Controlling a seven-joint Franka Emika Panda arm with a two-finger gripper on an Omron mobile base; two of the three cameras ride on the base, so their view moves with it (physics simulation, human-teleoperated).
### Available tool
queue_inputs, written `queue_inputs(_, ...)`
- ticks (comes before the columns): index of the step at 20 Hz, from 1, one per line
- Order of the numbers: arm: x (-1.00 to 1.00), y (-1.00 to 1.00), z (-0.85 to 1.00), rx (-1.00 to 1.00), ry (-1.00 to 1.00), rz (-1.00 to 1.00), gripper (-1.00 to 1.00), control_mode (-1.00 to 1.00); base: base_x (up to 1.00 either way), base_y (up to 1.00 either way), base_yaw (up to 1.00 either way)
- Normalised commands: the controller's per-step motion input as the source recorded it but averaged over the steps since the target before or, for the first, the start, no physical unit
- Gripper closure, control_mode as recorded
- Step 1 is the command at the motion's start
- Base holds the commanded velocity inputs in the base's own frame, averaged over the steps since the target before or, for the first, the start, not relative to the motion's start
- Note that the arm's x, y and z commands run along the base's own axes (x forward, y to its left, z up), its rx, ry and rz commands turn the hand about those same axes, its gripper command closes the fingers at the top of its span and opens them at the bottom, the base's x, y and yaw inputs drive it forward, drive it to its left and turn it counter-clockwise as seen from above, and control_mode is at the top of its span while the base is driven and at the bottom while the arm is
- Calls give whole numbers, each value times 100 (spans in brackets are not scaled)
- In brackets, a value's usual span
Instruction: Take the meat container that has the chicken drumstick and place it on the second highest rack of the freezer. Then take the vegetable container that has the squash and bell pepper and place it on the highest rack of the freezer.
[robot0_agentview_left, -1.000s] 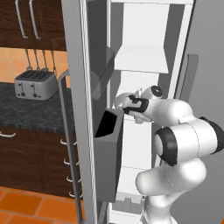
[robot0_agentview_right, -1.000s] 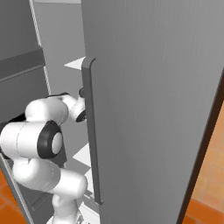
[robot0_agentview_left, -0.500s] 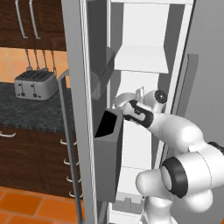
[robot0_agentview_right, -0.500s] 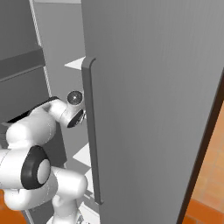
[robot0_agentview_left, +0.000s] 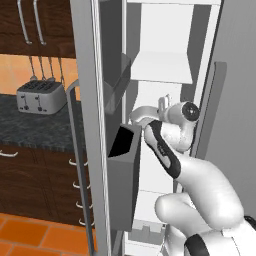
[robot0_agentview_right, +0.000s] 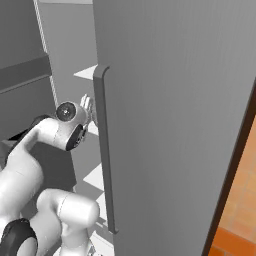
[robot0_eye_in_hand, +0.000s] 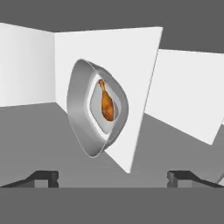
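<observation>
The meat container, a grey tray with the small orange-brown chicken drumstick in it, rests on a white shelf board inside the freezer; this view is rolled, so the shelf looks nearly upright. My gripper is open, its dark fingertips well apart and clear of the tray, with nothing between them. From the base, the gripper sits inside the white compartment just under an upper white shelf, and in the right base view the gripper shows beside the door's edge. The vegetable container with the squash and bell pepper is out of view.
The freezer's open left door carries grey bins close to my forearm. The right grey door with its long handle stands just right of the hand. A toaster sits on the dark counter to the left.
The arm has drawn back and its elbow has sunk. The hand has shifted to the right in the compartment. The jaws have stayed wide apart.
</observation>
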Motion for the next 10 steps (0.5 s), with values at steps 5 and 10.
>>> queue_inputs(5,-100,0,69,-5,0,0,-100,-100,0,0,0)
queue_inputs(10,-100,-6,69,-2,-1,0,-100,-100,0,0,0)
